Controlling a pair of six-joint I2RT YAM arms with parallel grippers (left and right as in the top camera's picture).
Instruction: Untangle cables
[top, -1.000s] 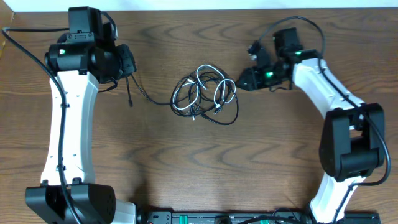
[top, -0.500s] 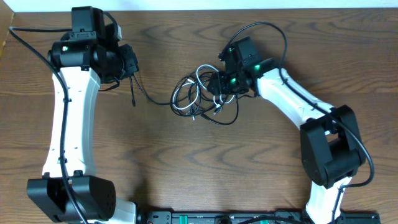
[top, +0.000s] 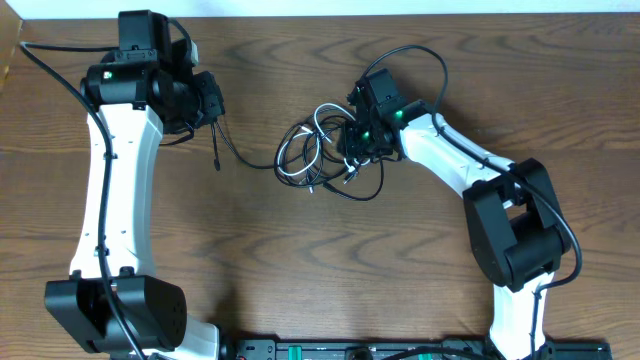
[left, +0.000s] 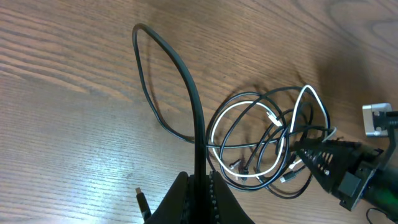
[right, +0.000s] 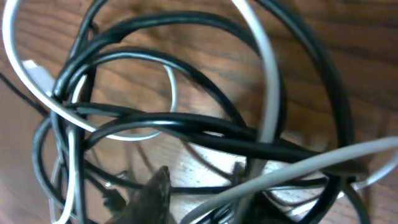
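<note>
Right arm has swung in from the upper right of the overhead frame over the last second. The right claw (top: 352, 140) now sits at the right edge of the cables (top: 310, 165), where before it was just beside them. Left arm has barely shifted.

Cables: one loose knot of loops flat on the table (top: 300, 260), just above centre of the overhead frame. Black strands and a white cable (left: 214, 127) cross each other several times.

Left claw (top: 213, 100), upper left of the overhead frame, is clamped on a black cable (top: 250, 163). In the left wrist view the strand comes straight out of the closed fingers, arcs toward the upper left and drops back into the knot. A small plug end (left: 142, 203) shows just left of the fingers.

Right claw: the wrist view is filled with overlapping black and white strands right against the fingertips — can't tell whether the jaws are together, apart or gripping a strand.
</note>
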